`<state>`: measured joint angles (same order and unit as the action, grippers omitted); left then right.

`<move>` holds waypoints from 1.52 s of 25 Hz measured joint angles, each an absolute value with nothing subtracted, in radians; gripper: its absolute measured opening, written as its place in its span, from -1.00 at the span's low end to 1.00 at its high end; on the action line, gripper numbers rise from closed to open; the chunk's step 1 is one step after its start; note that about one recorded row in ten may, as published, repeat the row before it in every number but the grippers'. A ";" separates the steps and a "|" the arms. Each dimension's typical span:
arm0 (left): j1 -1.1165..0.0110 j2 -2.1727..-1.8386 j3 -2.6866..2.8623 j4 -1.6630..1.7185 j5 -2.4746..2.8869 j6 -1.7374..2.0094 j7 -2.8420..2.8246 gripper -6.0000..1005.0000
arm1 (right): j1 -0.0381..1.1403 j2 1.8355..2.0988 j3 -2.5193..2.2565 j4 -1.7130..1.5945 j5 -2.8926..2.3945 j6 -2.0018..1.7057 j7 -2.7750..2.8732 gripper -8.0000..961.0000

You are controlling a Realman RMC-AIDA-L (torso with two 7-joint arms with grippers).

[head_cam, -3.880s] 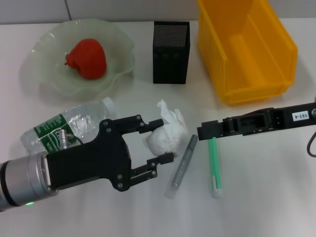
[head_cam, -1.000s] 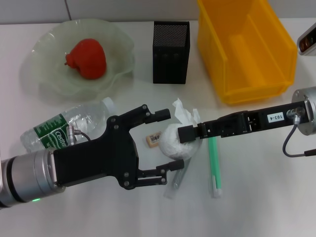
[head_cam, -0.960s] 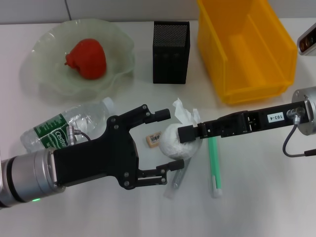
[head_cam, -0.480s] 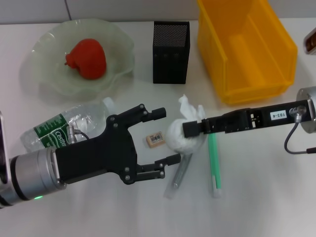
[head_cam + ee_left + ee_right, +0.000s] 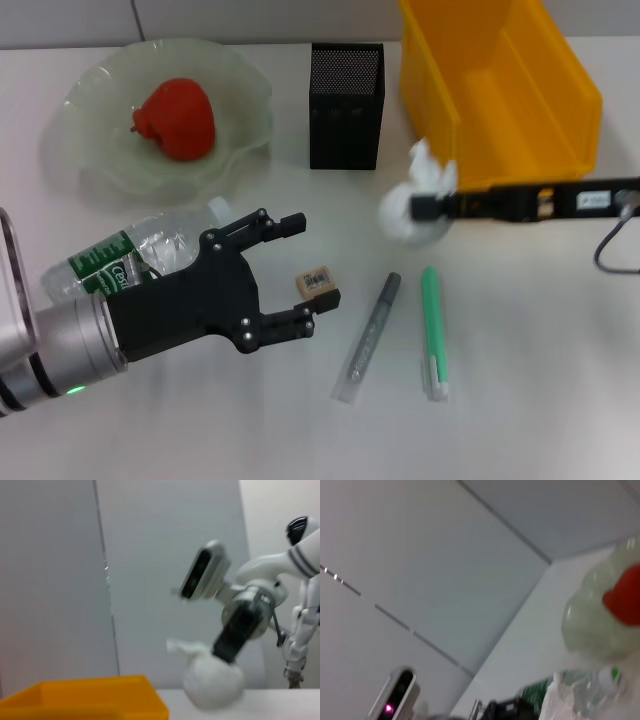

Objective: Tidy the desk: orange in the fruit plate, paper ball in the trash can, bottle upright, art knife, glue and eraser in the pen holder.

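While right gripper (image 5: 418,208) pinches paper ball (image 5: 402,212) near the bin (image 5: 520,120) for dropping, left gripper (image 5: 305,270) hangs spread over eraser (image 5: 315,281).

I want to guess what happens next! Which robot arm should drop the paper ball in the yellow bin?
The right one, probably. The right gripper is shut on the paper ball, held beside the yellow bin. The left gripper is open, farther away, over the eraser.
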<state>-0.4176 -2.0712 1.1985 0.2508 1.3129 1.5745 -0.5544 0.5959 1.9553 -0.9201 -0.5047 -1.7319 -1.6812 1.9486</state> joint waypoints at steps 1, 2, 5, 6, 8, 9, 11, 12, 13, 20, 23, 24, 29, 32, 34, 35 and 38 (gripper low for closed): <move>-0.418 -2.071 1.199 0.251 1.313 1.574 -0.554 0.63 | 0.596 1.955 -0.920 -0.505 -1.732 -1.681 1.949 -0.03; -0.417 -2.071 1.197 0.250 1.313 1.562 -0.561 0.63 | 0.588 1.957 -0.889 -0.508 -1.731 -1.681 1.921 -0.03; -0.416 -2.071 1.194 0.251 1.311 1.550 -0.577 0.63 | 0.544 1.972 -0.734 -0.519 -1.727 -1.697 1.797 -0.03; -0.416 -2.071 1.194 0.251 1.311 1.550 -0.577 0.63 | 0.533 1.978 -0.684 -0.519 -1.726 -1.709 1.762 -0.03; -0.417 -2.071 1.191 0.253 1.310 1.548 -0.593 0.63 | 0.523 1.983 -0.646 -0.520 -1.725 -1.718 1.737 -0.03; -0.417 -2.071 1.191 0.253 1.310 1.548 -0.593 0.63 | 0.513 1.989 -0.602 -0.523 -1.725 -1.725 1.710 -0.02; -0.418 -2.071 1.189 0.253 1.310 1.547 -0.596 0.63 | 0.493 2.009 -0.517 -0.537 -1.723 -1.721 1.652 -0.02; -0.419 -2.071 1.182 0.252 1.310 1.544 -0.601 0.63 | 0.485 2.017 -0.484 -0.544 -1.723 -1.714 1.625 -0.02; -0.419 -2.071 1.182 0.252 1.310 1.543 -0.601 0.63 | 0.478 2.028 -0.450 -0.554 -1.722 -1.700 1.589 -0.02; -0.418 -2.072 1.153 0.249 1.309 1.519 -0.636 0.63 | 0.488 2.066 -0.381 -0.581 -1.716 -1.507 1.378 -0.03; -0.416 -2.072 1.140 0.249 1.309 1.516 -0.648 0.63 | 0.501 2.071 -0.381 -0.580 -1.719 -1.462 1.350 -0.03; -0.415 -2.072 1.137 0.248 1.309 1.515 -0.652 0.63 | 0.508 2.073 -0.381 -0.580 -1.720 -1.446 1.331 -0.02; -0.412 -2.073 1.132 0.248 1.308 1.514 -0.675 0.63 | 0.538 2.075 -0.387 -0.580 -1.720 -1.398 1.286 -0.02; -0.413 -2.074 1.132 0.248 1.308 1.514 -0.682 0.63 | 0.561 2.072 -0.422 -0.579 -1.721 -1.347 1.272 -0.02; -0.413 -2.075 1.131 0.248 1.305 1.514 -0.685 0.63 | 0.579 2.073 -0.457 -0.580 -1.720 -1.294 1.270 -0.02; -0.414 -2.075 1.131 0.248 1.303 1.514 -0.686 0.63 | 0.598 2.074 -0.487 -0.580 -1.719 -1.238 1.270 -0.02; -0.415 -2.076 1.130 0.249 1.300 1.514 -0.695 0.63 | 0.617 2.075 -0.517 -0.578 -1.718 -1.186 1.270 0.02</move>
